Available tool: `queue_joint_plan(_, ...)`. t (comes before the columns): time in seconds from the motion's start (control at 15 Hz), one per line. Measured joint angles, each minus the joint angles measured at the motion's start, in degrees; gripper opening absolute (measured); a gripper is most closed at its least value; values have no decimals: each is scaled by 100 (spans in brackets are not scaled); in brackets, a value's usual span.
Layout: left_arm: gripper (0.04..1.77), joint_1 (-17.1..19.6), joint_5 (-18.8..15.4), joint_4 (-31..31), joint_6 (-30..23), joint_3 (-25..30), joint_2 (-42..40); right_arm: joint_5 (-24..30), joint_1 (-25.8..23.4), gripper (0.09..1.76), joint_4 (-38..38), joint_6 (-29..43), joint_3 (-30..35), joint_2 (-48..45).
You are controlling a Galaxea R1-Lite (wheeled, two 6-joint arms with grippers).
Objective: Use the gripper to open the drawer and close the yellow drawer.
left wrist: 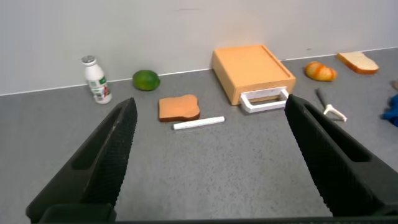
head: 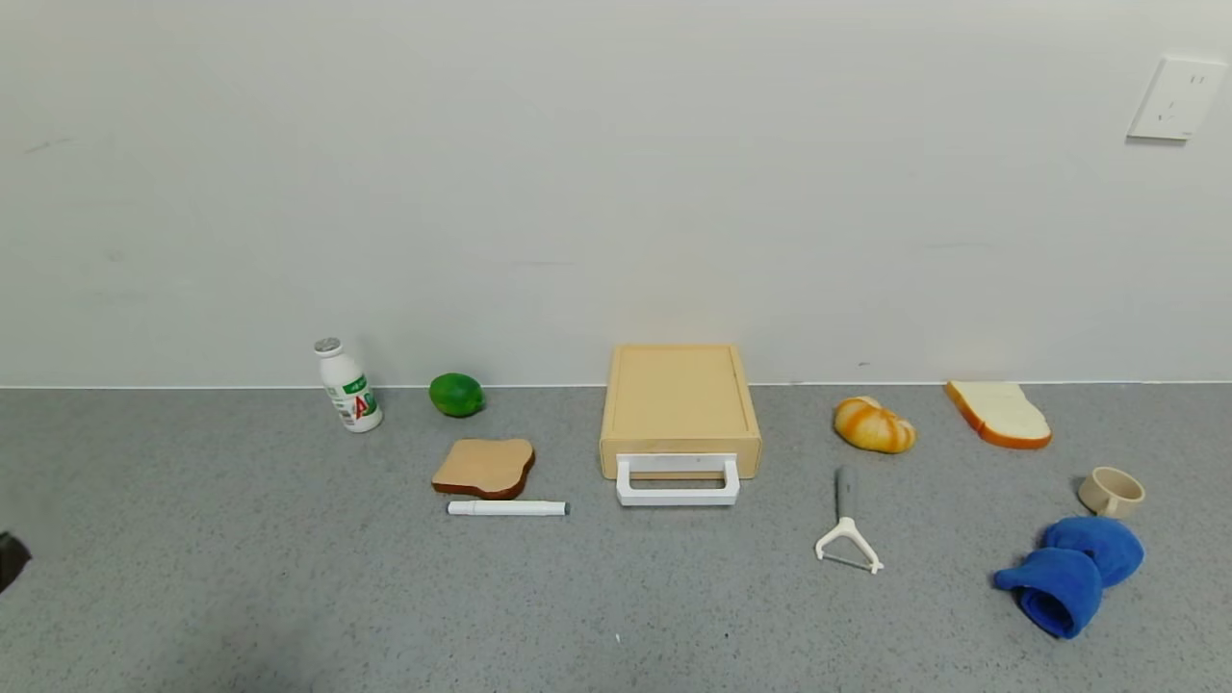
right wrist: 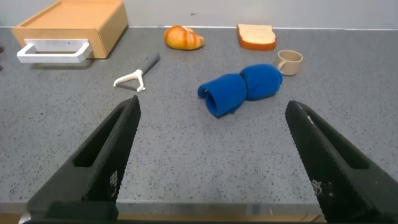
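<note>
Nothing is done yet: the drawer (head: pixel 680 412) sits closed on the bench (head: pixel 289 597), both grippers spread wide and far from it.

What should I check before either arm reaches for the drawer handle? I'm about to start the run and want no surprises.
1. Drawer shut in its case: ok.
2. White handle faces the robot, nothing on it: ok.
3. Marker and peeler lie apart from the handle, on either side: ok.
4. Left gripper open, holding nothing: ok.
5. Right gripper open, holding nothing: ok.
6. Which arm sits nearer the handle: cannot tell.
</note>
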Motion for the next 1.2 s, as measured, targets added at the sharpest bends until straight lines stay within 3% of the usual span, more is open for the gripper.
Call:
queue_joint_plan(0.27, 172, 9, 340, 516, 30, 101, -879, 2, 0, 171, 0, 0, 0, 0)
queue_joint_plan(0.6, 172, 11, 1399, 747, 17, 333, -1569, 2, 0, 171, 2, 0, 0, 0)
queue_joint_plan(0.8, 172, 33, 1541, 762, 28, 247, -1624, 2, 0, 171, 0, -2, 0, 0)
queue_joint_plan(1.2, 172, 227, 1496, 1040, 34, 154, -1753, 2, 0, 171, 0, -2, 0, 0)
